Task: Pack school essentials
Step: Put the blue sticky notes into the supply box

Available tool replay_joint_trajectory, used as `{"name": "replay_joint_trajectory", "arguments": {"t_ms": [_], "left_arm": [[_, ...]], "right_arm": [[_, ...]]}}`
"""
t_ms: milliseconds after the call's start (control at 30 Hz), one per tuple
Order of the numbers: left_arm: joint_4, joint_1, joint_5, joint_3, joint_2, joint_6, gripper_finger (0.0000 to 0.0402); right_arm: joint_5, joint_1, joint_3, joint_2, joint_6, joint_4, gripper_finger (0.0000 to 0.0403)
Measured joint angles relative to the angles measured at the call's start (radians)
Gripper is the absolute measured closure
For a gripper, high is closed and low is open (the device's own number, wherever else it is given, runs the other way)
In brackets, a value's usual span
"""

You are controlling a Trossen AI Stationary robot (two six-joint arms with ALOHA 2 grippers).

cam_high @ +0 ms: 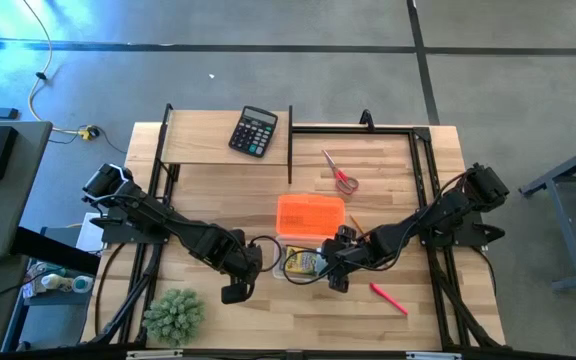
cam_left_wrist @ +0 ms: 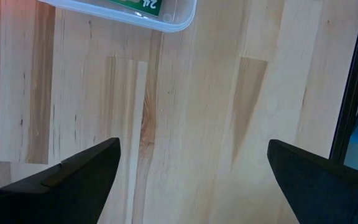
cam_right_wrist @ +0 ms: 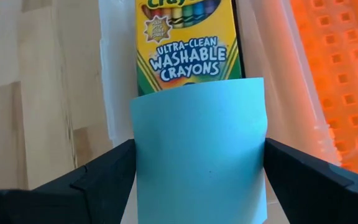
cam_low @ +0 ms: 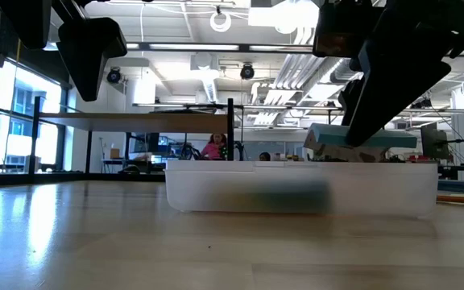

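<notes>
A clear plastic box [cam_high: 290, 262] stands at the table's middle near side, with a yellow-green crayon pack [cam_right_wrist: 185, 43] lying flat in it. My right gripper [cam_high: 334, 270] is shut on a light-blue note pad [cam_right_wrist: 199, 162], held over the box and the crayon pack. My left gripper [cam_left_wrist: 191, 149] hangs open over bare wood to the left of the box, whose corner [cam_left_wrist: 169, 15] shows beyond it. Red-handled scissors [cam_high: 342, 176], a thin pencil [cam_high: 354, 223] and a red pen [cam_high: 388, 297] lie flat on the table. My right gripper pinches the note pad between its two fingers by two opposite side edges [cam_right_wrist: 137, 168]. The fingers slant down from the table's right side. The pad [cam_low: 365, 137] is lifted above the box's rim, nearly level, its far end over the crayon pack.
An orange gridded lid [cam_high: 310, 215] lies just beyond the box. A black calculator [cam_high: 254, 131] sits on a raised shelf at the far edge, and a green spiky plant [cam_high: 173, 315] stands at the near left. A black frame [cam_high: 420, 170] borders the table.
</notes>
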Motion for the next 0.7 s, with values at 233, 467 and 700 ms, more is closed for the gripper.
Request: {"name": "replay_joint_trajectory", "arguments": {"t_ms": [233, 467, 700], "left_arm": [[0.000, 0.000, -0.028, 0.000, 0.000, 0.000, 0.0007], [0.001, 0.000, -0.037, 0.000, 0.000, 0.009, 0.0007], [0.001, 0.000, -0.038, 0.000, 0.000, 0.009, 0.0007]], "right_arm": [[-0.001, 0.000, 0.000, 0.000, 0.023, 0.000, 0.0078], [0.001, 0.000, 0.000, 0.000, 0.017, 0.000, 0.0078], [0.041, 0.000, 0.001, 0.000, 0.016, 0.000, 0.0078]]}}
